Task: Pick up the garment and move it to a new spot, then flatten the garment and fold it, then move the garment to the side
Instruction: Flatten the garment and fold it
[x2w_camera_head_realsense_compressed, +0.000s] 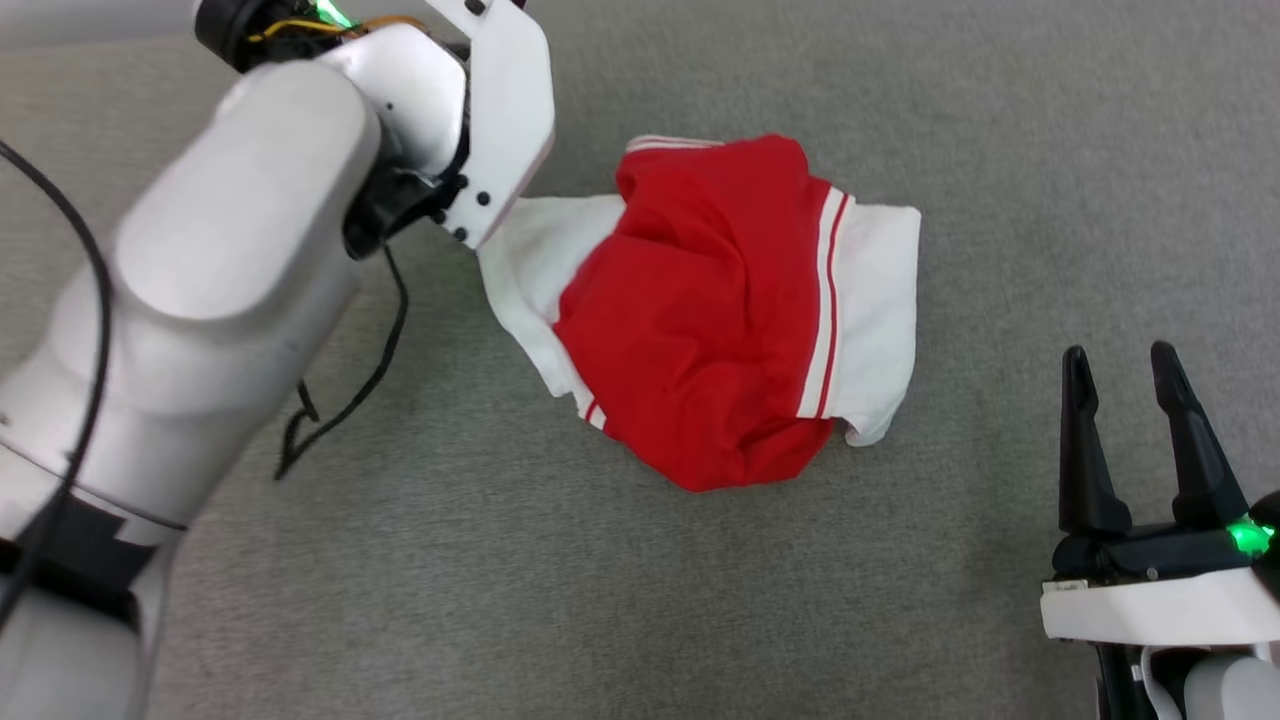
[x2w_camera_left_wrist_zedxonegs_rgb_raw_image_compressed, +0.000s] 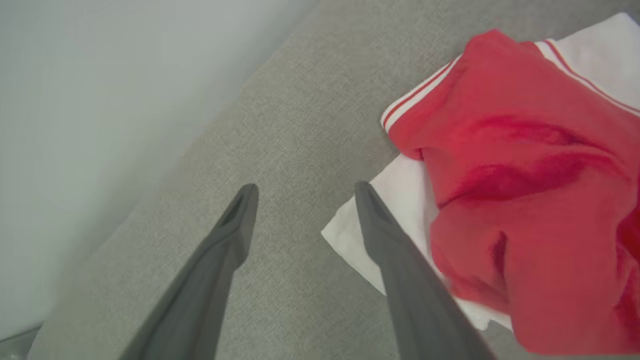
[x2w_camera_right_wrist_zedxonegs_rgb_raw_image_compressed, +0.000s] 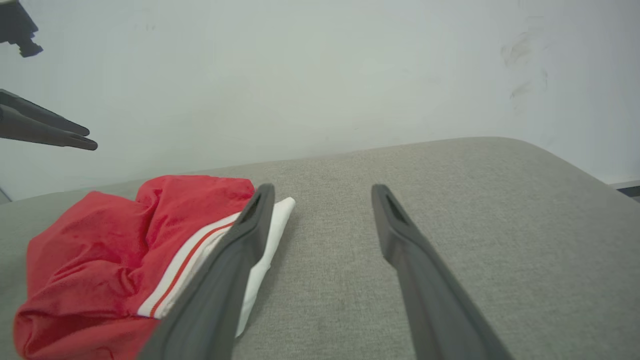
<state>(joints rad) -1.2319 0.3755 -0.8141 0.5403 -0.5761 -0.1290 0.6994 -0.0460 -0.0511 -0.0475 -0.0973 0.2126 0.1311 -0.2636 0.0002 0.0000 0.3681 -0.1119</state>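
Between left claw (x2w_camera_left_wrist_zedxonegs_rgb_raw_image_compressed: 305, 186) and right claw (x2w_camera_head_realsense_compressed: 1118, 352), both agape and empty: crumpled garment (x2w_camera_head_realsense_compressed: 715, 320).

The shirt (x2w_camera_head_realsense_compressed: 700, 320) is soft, matt cloth: a fine knit in the red body, plainer and smoother in the white sleeves. The table (x2w_camera_head_realsense_compressed: 640, 600) is covered in grey fabric with a fine, slightly rough weave. The left arm (x2w_camera_head_realsense_compressed: 230, 250) has a smooth white plastic shell with a faint sheen. The left gripper (x2w_camera_left_wrist_zedxonegs_rgb_raw_image_compressed: 305, 186) and right gripper (x2w_camera_head_realsense_compressed: 1118, 352) look like dark matt plastic. The wall (x2w_camera_right_wrist_zedxonegs_rgb_raw_image_compressed: 320, 75) is smooth, pale and matt
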